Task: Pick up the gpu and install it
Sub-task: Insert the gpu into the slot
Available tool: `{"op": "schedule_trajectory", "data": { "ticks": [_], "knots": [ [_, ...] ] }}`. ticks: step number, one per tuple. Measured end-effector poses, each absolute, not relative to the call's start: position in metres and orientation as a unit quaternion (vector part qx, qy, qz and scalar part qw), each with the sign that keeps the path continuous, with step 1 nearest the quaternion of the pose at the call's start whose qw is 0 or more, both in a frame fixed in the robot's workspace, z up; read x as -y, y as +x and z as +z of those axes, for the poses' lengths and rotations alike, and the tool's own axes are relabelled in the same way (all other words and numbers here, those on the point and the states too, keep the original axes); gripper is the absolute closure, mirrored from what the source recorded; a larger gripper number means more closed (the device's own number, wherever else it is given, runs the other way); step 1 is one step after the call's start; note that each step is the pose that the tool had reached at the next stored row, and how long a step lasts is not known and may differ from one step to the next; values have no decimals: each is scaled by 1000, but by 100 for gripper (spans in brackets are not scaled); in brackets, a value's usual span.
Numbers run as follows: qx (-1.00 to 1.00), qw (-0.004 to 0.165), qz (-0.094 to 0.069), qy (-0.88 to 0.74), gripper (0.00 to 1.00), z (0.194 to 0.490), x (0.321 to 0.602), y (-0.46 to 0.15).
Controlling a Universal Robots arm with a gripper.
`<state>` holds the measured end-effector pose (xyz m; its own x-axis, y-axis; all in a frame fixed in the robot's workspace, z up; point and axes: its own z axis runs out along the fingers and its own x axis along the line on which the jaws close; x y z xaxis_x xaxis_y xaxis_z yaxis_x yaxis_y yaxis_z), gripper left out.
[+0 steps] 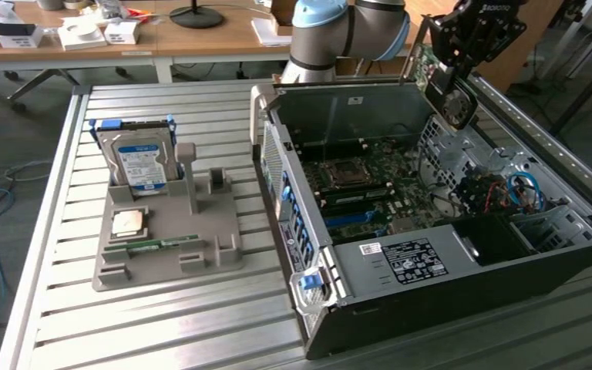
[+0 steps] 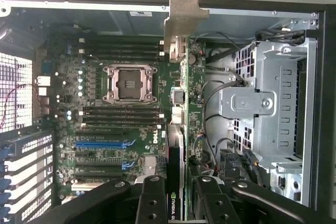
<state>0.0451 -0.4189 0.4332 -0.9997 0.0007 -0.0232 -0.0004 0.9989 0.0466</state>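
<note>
My gripper (image 1: 452, 62) hangs over the far right corner of the open computer case (image 1: 419, 308), shut on the gpu (image 1: 446, 92). The card hangs from the fingers above the case's interior, with its dark fan side showing. In the wrist view the gpu (image 2: 181, 93) is seen edge-on, a thin green board running away from the gripper (image 2: 178, 195). Its silvery bracket (image 2: 185, 14) sits at the far end. Black fingers (image 2: 151, 200) press on either side of the card. Beneath it lies the motherboard (image 2: 115, 129) with blue expansion slots (image 2: 102, 144).
A grey fixture (image 1: 167, 247) on the slatted table holds a hard drive (image 1: 142, 162), a processor chip (image 1: 129, 222) and a memory stick (image 1: 163, 244). Inside the case are a metal drive cage (image 2: 268, 108) and loose cables (image 1: 517, 193). A desk (image 1: 203, 38) stands behind.
</note>
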Motion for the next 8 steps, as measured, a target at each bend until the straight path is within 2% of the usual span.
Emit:
{"op": "schedule_trajectory", "data": {
  "ticks": [8],
  "knots": [
    [-999,11,24,-32,74,433,419,45]
  ]
}}
